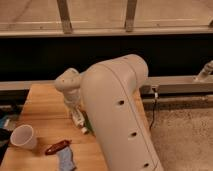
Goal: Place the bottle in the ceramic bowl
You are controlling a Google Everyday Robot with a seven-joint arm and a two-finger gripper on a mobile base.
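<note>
My gripper [76, 114] hangs below the pale wrist over the wooden table [45, 105], left of my large arm link. It is shut on the small white bottle [81, 124], which hangs tilted just above the table. A sliver of the green ceramic bowl [89, 123] shows right beside the bottle. My arm hides the remainder of the bowl. The bottle's lower end is at the bowl's left edge.
A white cup [23, 136] stands at the table's front left. A red-brown elongated item [56, 147] and a blue object [65, 160] lie near the front edge. Dark items [4, 125] sit at the left edge. A dark wall with a ledge runs behind the table.
</note>
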